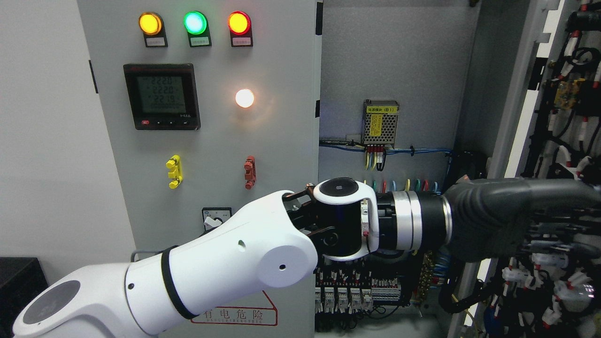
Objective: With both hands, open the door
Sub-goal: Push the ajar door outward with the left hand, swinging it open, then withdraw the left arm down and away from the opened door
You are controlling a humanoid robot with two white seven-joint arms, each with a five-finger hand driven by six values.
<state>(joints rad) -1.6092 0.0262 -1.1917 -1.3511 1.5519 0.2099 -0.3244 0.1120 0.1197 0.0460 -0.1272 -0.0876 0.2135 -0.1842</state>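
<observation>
The grey cabinet has a left door (211,141) that stands shut, carrying three lamps and a meter. Its right door (526,117) is swung wide open to the right, its wired inner face turned toward me. My left arm comes in from the lower left and reaches across the open compartment. My black-gloved left hand (540,202) lies against the open door's edge and inner face at mid height. The fingers (563,192) stretch out flat to the right and hold nothing; their tips run off the picture's edge. My right arm does not show.
Inside the cabinet sit a small power supply (380,123) with coloured wires and a row of breakers (357,293) at the bottom. Cable bundles and relays (563,281) cover the open door's inner side. A dark box (19,286) stands at the lower left.
</observation>
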